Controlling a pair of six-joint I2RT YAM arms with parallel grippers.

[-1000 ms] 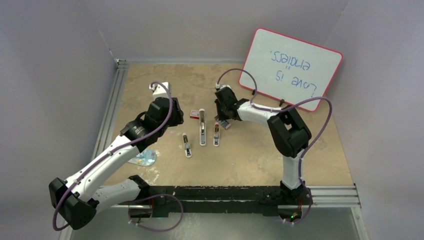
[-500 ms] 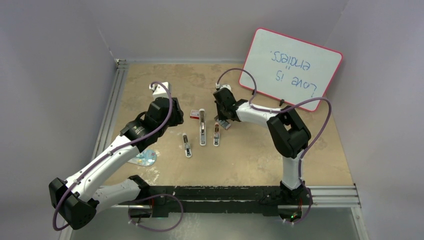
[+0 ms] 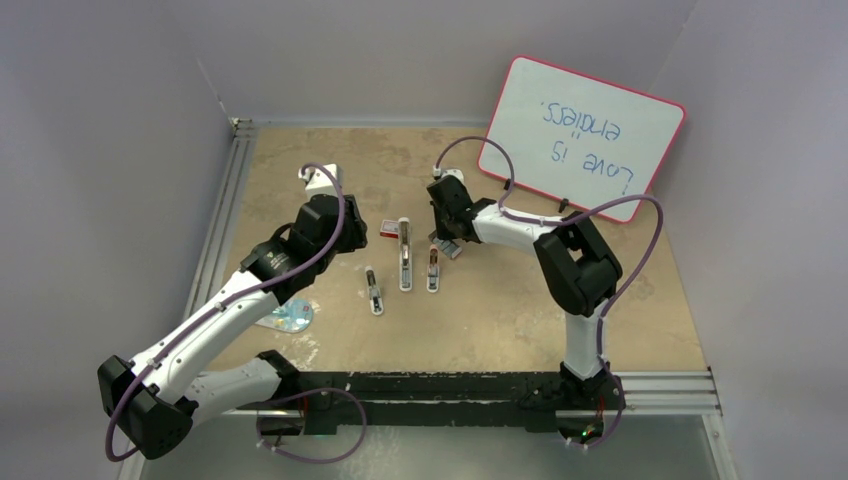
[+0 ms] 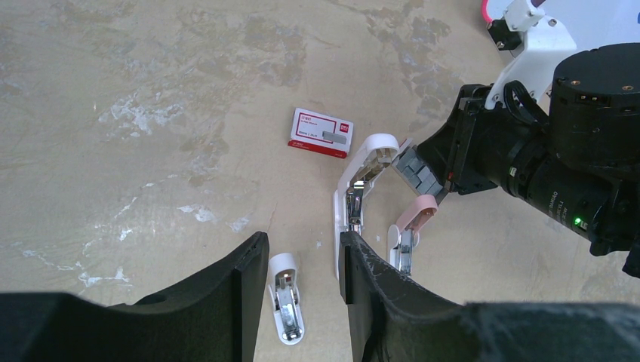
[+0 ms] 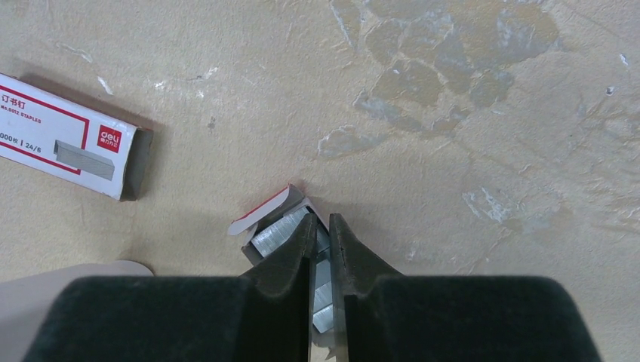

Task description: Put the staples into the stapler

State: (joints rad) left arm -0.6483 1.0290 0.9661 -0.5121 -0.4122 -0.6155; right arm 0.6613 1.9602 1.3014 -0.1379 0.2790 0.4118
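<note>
Your staples [image 5: 281, 232] read as bright bare metal, finely ridged. Box [image 5: 68, 147] is printed card with a slight sheen. Table [image 5: 468, 113] is matt, mottled and rough-looking. Right gripper [image 5: 322, 222] fingers [image 5: 362, 264] are matt black and grainy, probably rubbery plastic. White stapler [image 4: 351, 207] is glossy plastic with a shiny metal channel.

Narrow lanes separate the small white stapler [image 4: 285, 302], long white stapler [image 4: 346, 219] and pink stapler [image 4: 417, 213]. The red box [image 4: 321, 133] and the right fingers [image 5: 285, 260], closing over staples [image 5: 275, 231], crowd their far ends. The far tabletop [image 3: 380, 160] lies open.
</note>
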